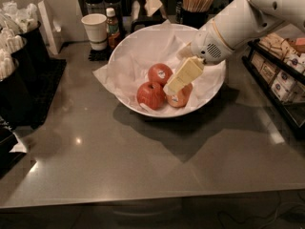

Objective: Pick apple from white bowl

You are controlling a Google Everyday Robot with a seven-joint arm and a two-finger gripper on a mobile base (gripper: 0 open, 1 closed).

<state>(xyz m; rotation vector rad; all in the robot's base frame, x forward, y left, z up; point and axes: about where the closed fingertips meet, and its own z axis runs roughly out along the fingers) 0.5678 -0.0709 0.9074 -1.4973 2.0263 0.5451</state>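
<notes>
The white bowl, lined with crinkled white paper, stands in the middle of the grey counter. In it lie two deep red apples and, on their right, the pale yellow-orange apple with a small white sticker. My gripper reaches down into the bowl from the upper right. Its cream tip lies over the top left of the pale apple and hides part of it. The white arm runs off to the top right.
A small white paper cup and a sauce bottle stand behind the bowl at the left. A holder of stirrers is at the back. Black racks stand at the left and right edges.
</notes>
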